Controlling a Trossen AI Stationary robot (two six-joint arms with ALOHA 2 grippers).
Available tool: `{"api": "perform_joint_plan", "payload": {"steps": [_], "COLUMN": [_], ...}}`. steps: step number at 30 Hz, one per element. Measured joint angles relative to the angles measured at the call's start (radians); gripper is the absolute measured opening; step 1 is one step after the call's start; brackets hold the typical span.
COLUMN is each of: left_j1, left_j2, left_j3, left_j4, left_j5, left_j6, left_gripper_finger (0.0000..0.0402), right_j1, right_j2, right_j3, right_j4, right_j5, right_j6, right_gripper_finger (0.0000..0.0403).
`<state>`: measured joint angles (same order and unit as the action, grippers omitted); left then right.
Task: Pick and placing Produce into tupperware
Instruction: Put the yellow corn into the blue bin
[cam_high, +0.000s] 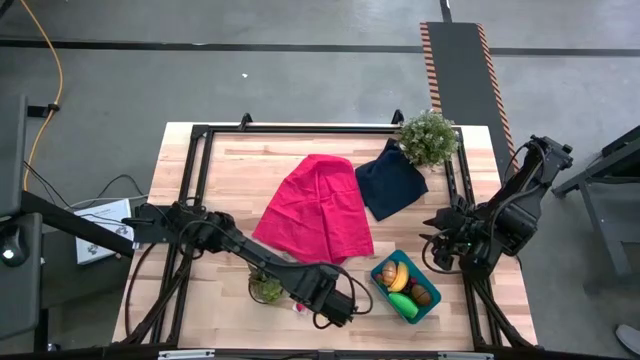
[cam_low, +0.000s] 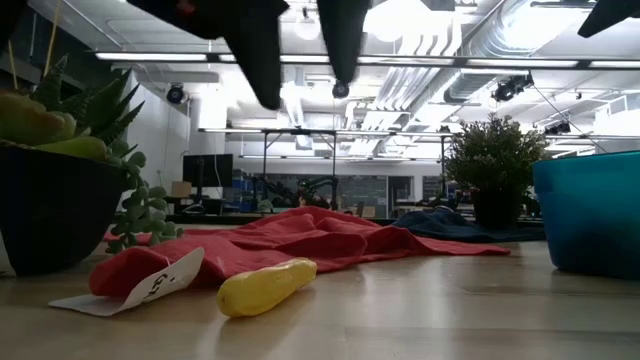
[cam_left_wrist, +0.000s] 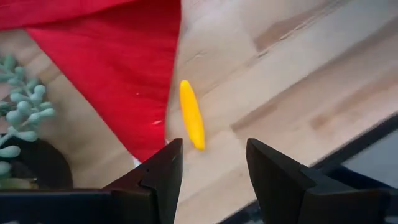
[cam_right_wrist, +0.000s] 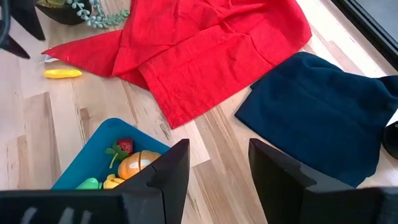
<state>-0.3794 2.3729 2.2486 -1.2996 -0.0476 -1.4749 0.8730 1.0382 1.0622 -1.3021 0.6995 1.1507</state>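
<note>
Both jaws stand open, holding nothing. From above, the left gripper (cam_high: 345, 305) hangs near the front edge, and the right gripper (cam_high: 440, 250) waits beside the teal tupperware (cam_high: 383, 268), a smooth tub with fruit inside. Low down, a long yellow banana (cam_low: 265, 286) lies on the wooden table (cam_low: 450, 310) by the wrinkly red cloth (cam_low: 320, 235). The left wrist view shows that banana just past the dark fingers (cam_left_wrist: 158, 180).

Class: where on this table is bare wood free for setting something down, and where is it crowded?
Free: the strip between the red cloth and the table's left edge. Crowded: the front, where the left gripper, yellow piece, small plant and tub cluster.
</note>
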Motion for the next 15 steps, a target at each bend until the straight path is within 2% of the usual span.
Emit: {"api": "perform_joint_plan", "payload": {"steps": [8, 15], "left_j1": [0.000, 0.000], "left_j2": [0.042, 0.080], "left_j3": [-0.005, -0.001], "left_j4": [-0.025, 0.024], "left_j5": [0.018, 0.043], "left_j6": [0.006, 0.007], "left_gripper_finger": [0.0166, 0.0166], "right_j1": [0.000, -0.001], "right_j2": [0.000, 0.000], "right_j3": [0.000, 0.000], "right_j4": [0.000, -0.003], "right_j5": [0.000, 0.003], "right_j6": [0.000, 0.000], "right_gripper_finger": [0.0156, 0.0156]}}
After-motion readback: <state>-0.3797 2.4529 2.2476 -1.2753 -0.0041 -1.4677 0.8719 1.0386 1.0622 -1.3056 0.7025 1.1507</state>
